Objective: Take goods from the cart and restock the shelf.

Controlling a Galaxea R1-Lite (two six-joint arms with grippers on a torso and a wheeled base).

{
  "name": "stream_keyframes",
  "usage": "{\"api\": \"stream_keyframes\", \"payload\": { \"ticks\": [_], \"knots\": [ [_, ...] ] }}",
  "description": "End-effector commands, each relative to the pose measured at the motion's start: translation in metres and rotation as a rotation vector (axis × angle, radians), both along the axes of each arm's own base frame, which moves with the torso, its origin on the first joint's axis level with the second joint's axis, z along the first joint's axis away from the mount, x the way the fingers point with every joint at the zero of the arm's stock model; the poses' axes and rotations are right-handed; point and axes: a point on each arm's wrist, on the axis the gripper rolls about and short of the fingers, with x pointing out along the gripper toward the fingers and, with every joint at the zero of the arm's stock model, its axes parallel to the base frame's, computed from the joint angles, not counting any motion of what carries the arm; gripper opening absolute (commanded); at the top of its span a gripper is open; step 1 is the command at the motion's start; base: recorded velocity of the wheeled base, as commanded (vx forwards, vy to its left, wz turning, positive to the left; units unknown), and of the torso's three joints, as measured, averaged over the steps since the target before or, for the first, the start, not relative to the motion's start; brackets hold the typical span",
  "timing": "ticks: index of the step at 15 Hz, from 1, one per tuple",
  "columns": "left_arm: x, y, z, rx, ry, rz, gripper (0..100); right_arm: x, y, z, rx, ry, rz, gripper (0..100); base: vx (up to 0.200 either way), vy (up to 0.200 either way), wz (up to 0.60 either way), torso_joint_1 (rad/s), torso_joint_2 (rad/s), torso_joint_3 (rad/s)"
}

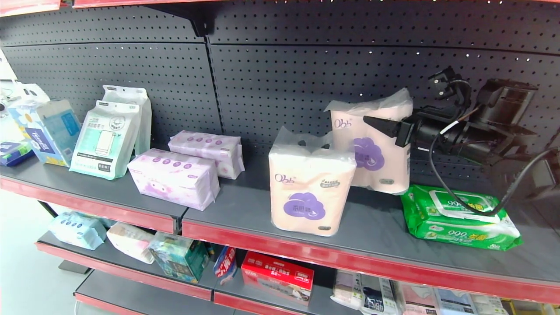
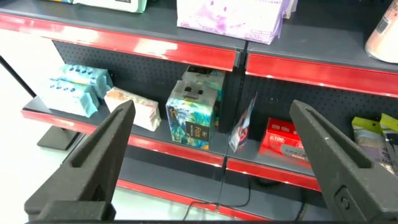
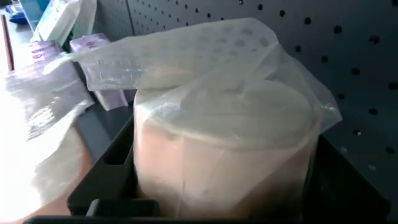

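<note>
As it juts level — right gripper (image 1: 377, 123) clamps rear tissue pack (image 1: 372, 155).

A dark perforated back panel (image 1: 306, 78) rises behind the grey shelf (image 1: 245, 205), which has a red front edge. Lower tiers (image 1: 144, 297) step down beneath it. To the left lies a pale, brightly lit floor (image 1: 19, 280).

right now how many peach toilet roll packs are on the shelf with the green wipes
2. The front toilet roll pack stands near the shelf edge; the rear toilet roll pack stands behind it to the right, nearer the pegboard. Others may hide behind them.
</note>
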Motion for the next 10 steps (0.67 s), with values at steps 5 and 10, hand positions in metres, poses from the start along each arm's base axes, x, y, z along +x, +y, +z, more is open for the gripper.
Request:
{"api": "stream_keyframes", "payload": {
  "ticks": [5, 10],
  "knots": [
    [0.000, 0.000, 0.000, 0.000, 0.001, 0.002, 100, 0.020, 0.005, -0.024, 0.001, 0.039, 0.102, 0, 0.000, 0.000, 0.00, 0.000, 0.00, 0.000],
    [0.000, 0.000, 0.000, 0.000, 0.001, 0.002, 100, 0.034, 0.012, -0.034, 0.020, 0.039, 0.144, 0, 0.000, 0.000, 0.00, 0.000, 0.00, 0.000]
  ]
}}
